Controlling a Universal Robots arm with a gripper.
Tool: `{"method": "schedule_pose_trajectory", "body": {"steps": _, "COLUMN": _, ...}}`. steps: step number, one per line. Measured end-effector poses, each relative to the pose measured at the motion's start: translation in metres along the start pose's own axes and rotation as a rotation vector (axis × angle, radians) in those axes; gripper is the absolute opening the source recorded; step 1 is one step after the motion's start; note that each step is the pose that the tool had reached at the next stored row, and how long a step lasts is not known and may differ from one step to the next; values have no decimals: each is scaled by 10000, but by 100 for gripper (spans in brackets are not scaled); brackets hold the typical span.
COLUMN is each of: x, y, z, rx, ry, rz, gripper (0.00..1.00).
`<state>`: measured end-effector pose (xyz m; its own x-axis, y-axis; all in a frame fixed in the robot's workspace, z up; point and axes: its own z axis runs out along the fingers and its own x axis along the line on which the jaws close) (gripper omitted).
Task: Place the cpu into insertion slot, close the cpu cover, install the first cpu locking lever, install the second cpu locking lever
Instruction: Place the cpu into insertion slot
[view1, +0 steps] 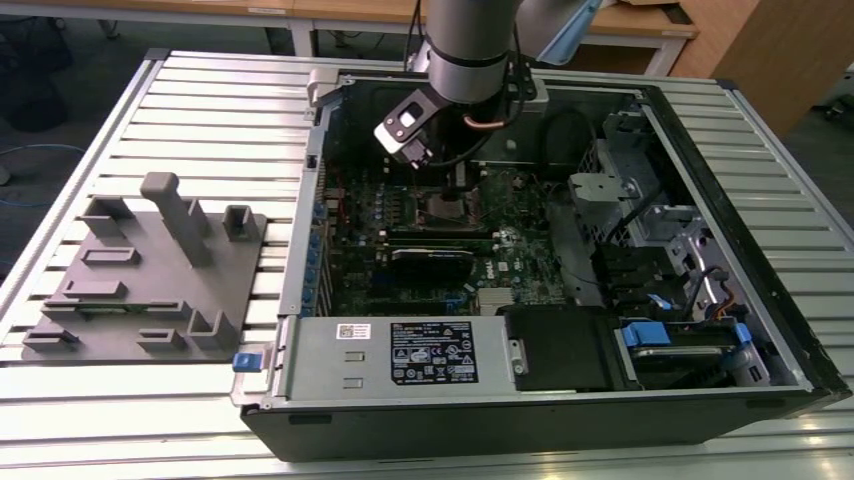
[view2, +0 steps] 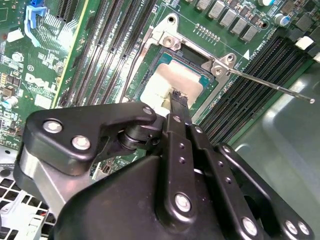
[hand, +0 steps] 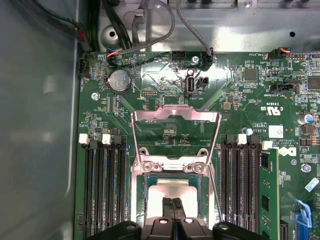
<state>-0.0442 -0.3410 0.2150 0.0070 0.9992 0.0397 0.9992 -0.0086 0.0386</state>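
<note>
Your cpu (hand: 171, 187) lay flat in the insertion slot (hand: 141, 197), with its grey metal top facing up out of the case. It was square, so you had no long axis to read. Its edges ran parallel with the slot's rim and with the memory slots (hand: 100, 195) on either side. You had one cpu and one insertion slot.

The one cpu cover (hand: 175, 114) was swung open on its hinge, off the slot and toward the coin cell (hand: 119, 80), and green board showed through its window. You could not tell from the wrist views how steeply it stood.

Your end effector (hand: 174, 201) had its two fingers pressed together, pinching nothing. Their tips sat over the middle of the cpu's top. Whether they touched it, you could not tell.

One thin locking lever (view2: 270, 86) was raised free beside the slot, slanting out over the memory slots in the second wrist view. The memory slots made two banks, one on each side of the insertion slot. One green memory module (hand: 267, 195) stood in the bank farther from the bare case wall.

In the exterior view, your single arm (view1: 467, 40) reached down into the open computer case (view1: 534, 430). The case lay on its side on the slatted table (view1: 214, 110). One grey fixture (view1: 147, 270) sat just beside the case on the exterior view's left.
</note>
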Motion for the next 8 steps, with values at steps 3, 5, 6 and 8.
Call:
{"method": "schedule_pose_trajectory", "body": {"steps": 3, "x": -1, "y": -18, "z": 7, "rx": 1, "ry": -1, "rz": 0, "gripper": 11}}
{"method": "schedule_pose_trajectory", "body": {"steps": 5, "x": 0, "y": -18, "z": 15, "rx": -1, "ry": 3, "rz": 0, "gripper": 11}}
{"method": "schedule_pose_trajectory", "body": {"steps": 6, "x": 0, "y": -18, "z": 26, "rx": -1, "ry": 3, "rz": 0, "gripper": 11}}
{"method": "schedule_pose_trajectory", "body": {"steps": 8, "x": -2, "y": -19, "z": 44, "rx": 0, "ry": 2, "rz": -1, "gripper": 11}}
